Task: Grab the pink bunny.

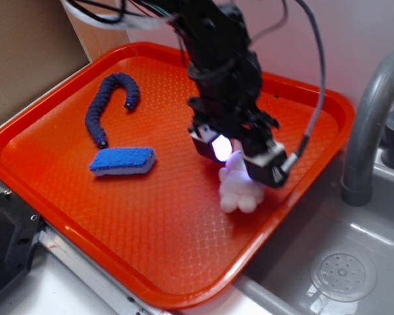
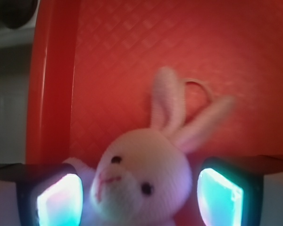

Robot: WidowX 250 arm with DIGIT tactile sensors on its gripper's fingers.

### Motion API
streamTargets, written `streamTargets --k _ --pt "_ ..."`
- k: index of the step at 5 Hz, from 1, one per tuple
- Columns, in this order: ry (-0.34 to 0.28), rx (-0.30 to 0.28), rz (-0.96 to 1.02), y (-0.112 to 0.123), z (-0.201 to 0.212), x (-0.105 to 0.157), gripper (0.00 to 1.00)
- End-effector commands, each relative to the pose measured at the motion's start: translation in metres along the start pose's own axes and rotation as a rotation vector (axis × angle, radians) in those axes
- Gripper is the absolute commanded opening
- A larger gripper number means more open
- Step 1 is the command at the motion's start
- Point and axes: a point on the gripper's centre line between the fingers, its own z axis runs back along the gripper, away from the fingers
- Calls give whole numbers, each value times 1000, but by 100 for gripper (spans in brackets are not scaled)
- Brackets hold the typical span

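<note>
Exterior view shows the orange tray [image 1: 65, 138] beside the sink [image 1: 354, 262], the gripper [image 1: 240, 154] lowered over its right half, where the pink bunny [image 1: 240, 187] lies near the right rim, well apart from the blue sponge [image 1: 123, 161] and the dark braided toy [image 1: 108, 105]. Wrist view shows the jaws standing wide, one glowing pad [image 2: 61, 200] on each side of the bunny's head and neither visibly touching it. Its long axis, ears to feet, runs across the closing line, so a straight squeeze should catch the head.
</note>
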Motion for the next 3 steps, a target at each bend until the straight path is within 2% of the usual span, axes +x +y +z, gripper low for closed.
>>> streamTargets --k 1,2,3 --pt "-10 62 -40 -20 -6 0 92" --pt "-40 73 -17 -13 7 -2 0" --pt "-6 100 65 6 31 -4 0"
